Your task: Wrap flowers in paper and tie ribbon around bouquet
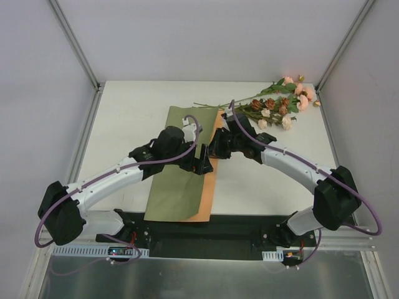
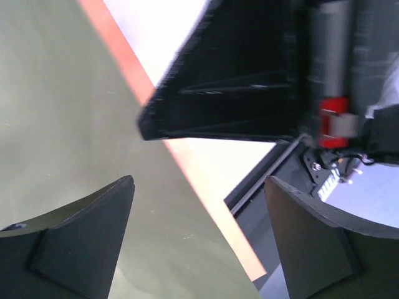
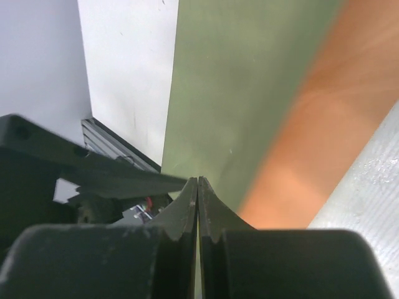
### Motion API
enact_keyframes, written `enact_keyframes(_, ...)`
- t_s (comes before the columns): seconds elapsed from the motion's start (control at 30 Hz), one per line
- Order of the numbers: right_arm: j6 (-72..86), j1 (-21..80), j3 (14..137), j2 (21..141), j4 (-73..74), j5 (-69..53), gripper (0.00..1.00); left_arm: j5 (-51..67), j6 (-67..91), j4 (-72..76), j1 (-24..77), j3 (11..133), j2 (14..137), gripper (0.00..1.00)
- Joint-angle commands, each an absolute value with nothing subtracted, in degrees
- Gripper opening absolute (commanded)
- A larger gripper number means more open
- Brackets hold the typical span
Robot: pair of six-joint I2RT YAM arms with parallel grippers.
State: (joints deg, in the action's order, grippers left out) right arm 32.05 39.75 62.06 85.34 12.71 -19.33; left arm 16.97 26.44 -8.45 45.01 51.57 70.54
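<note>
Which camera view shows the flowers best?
The top external view: the flowers lie whole at the far right of the table. Both wrist views show the paper but no flowers.

The paper (image 1: 176, 174) showed plain olive green on its upper face, with an orange-tan strip along its right edge. The flowers (image 1: 282, 103) were pink, peach, white and rust-brown, on green stems and leaves. The desk (image 1: 131, 118) was plain off-white. Both arms (image 1: 118, 174) were white with black joints, each trailing a purple cable (image 1: 37, 232); a small red part (image 2: 335, 121) showed among black hardware
</note>
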Motion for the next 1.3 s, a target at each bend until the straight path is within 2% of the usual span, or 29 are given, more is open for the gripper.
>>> enact_keyframes(0.0, 38.41, 39.99, 62.31, 80.42, 10.46, -16.61, 0.0, 10.65, 25.13, -13.35, 45.0, 55.1, 72.59, 0.84)
enact_keyframes(0.17, 39.37, 40.17, 62.23, 79.63, 10.46, -16.35, 0.0, 5.37, 24.35, -15.91, 46.84, 57.04, 73.56, 0.9)
enact_keyframes(0.3, 36.75, 38.85, 61.0, 79.89, 10.46, -16.0, 0.0, 2.38, 24.43, -17.93, 47.55, 57.92, 75.5, 0.86)
enact_keyframes(0.33, 35.52, 37.89, 60.13, 79.81, 9.94, -16.34, 0.0, 1.33, 24.78, -17.93, 47.46, 57.31, 75.41, 0.82)
enact_keyframes(0.37, 34.2, 35.44, 57.68, 80.15, 6.63, -18.0, 0.0, 0.27, 25.31, -17.93, 47.46, 56.96, 75.5, 0.7)
enact_keyframes(0.43, 31.74, 32.8, 55.12, 81.91, 2.83, -24.59, 0.02, -2.89, 27.58, -17.93, 46.59, 55.91, 76.55, 0.59)
enact_keyframes(0.47, 30.51, 31.13, 54.32, 82.52, 1.51, -25.31, 0.07, -3.42, 28.47, -17.93, 45.89, 55.55, 77.07, 0.53)
enact_keyframes(0.5, 27.54, 30.68, 53.36, 83.14, 1.49, -25.23, 0.21, -4.04, 29.43, -17.84, 45.18, 55.29, 79.52, 0.5)
enact_keyframes(0.53, 26.29, 30.41, 53.09, 84.71, 1.32, -25.22, 0.26, -4.22, 30.66, -17.67, 44.48, 55.37, 81.19, 0.47)
enact_keyframes(0.6, 25.4, 29.36, 52.21, 87.17, -1.48, -28.54, 0.32, -3.78, 31.37, -17.49, 42.11, 55.89, 86.8, 0.36)
enact_keyframes(0.7, 26.28, 28.21, 50.89, 91.75, -6.06, -31.89, 0.34, -3.43, 32.69, -17.05, 40.69, 56.43, 92.1, 0.25)
enact_keyframes(0.9, 27.42, 28.21, 46.85, 98.25, -14.23, -33.92, 0.36, -2.82, 35.24, -13.89, 40.43, 53.97, 96.68, 0.21)
enact_keyframes(1.13, 29.18, 28.21, 45.97, 103.27, -21.69, -37.09, 0.37, -1.23, 37.18, -11.78, 40.43, 51.33, 96.59, 0.21)
enact_keyframes(1.27, 31.37, 28.3, 45.7, 104.06, -25.13, -38.5, 0.31, -1.05, 37.09, -11.78, 40.43, 51.24, 96.15, 0.21)
